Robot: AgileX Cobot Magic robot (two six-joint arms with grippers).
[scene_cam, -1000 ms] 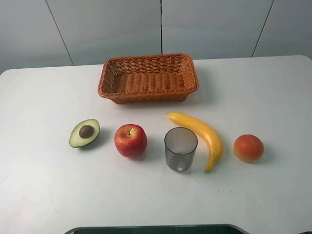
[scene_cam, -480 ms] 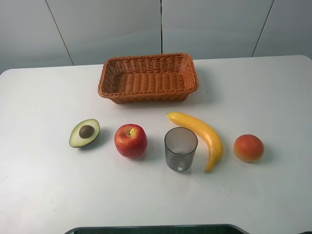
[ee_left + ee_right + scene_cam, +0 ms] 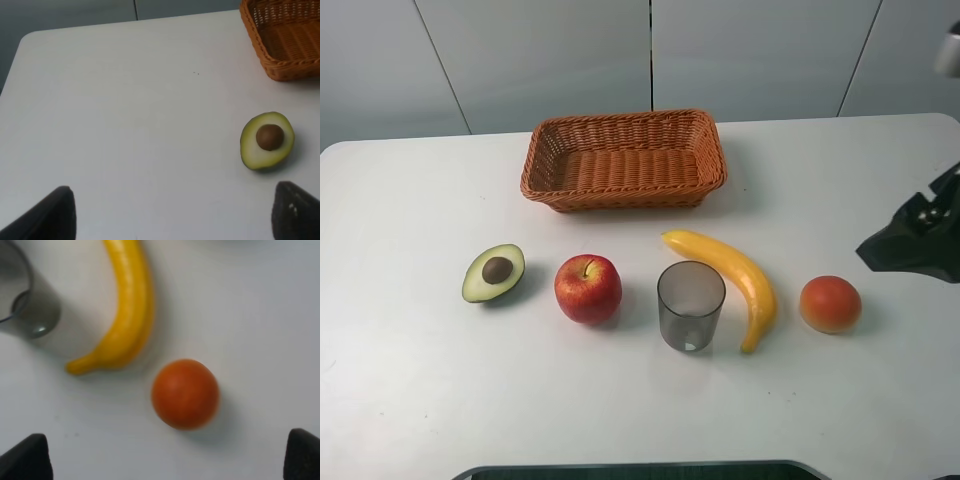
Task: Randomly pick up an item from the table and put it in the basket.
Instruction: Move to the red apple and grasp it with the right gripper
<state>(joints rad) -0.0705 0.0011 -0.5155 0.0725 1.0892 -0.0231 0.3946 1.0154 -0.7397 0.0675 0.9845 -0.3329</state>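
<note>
My right gripper (image 3: 880, 250) hangs at the table's (image 3: 420, 380) edge with its two fingers (image 3: 25, 460) spread wide and nothing between them. Just ahead of it, within the span of those fingers, lies the orange-pink round fruit (image 3: 185, 392). Past that fruit lie the yellow banana (image 3: 125, 310) and then the grey cup (image 3: 25, 300). This wrist view is soft, so I can only say the gripper seems to be clear of the tabletop.

The red apple (image 3: 588, 288) stands well apart from my right gripper, beyond the fruit, banana and cup, and neither of my wrist views shows it. It sits on the table between the cup and the halved avocado (image 3: 494, 272), with the wicker basket (image 3: 620, 195) behind it holding nothing.

My left gripper (image 3: 172, 212) is also spread wide and holds nothing. The avocado lies ahead of it, cut face up, closer to the finger (image 3: 295, 212) on the basket side. The basket's corner is farther off, beyond the avocado.
</note>
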